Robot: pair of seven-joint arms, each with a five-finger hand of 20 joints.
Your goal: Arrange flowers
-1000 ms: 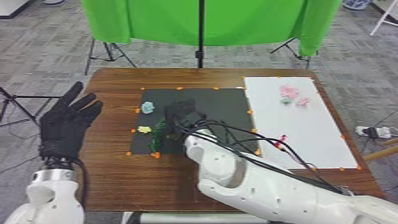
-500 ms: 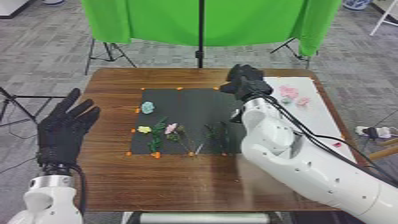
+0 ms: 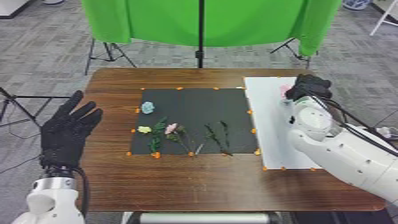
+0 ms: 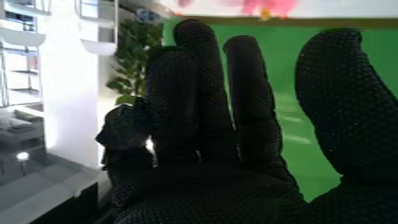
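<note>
Spread wide in black fabric, the left hand (image 3: 67, 135) hangs by the left edge of the brown wooden surface (image 3: 213, 190). Right of it, a flat black mat (image 3: 187, 100) carries a pale blue flower (image 3: 147, 107), a small yellow flower (image 3: 144, 129) and slim dark-green stems (image 3: 218, 137) running roughly toward the robot. Farther right, on a white rectangular sheet (image 3: 266, 120), a soft pink flower (image 3: 285, 91) lies just left of the black-gloved right hand (image 3: 313, 86); its long axis I cannot tell. That hand is much the nearer, partly closed, thumb well apart from its fingers. Beyond both hands hangs green cloth (image 3: 160, 25) over grey carpet (image 3: 53, 60).
</note>
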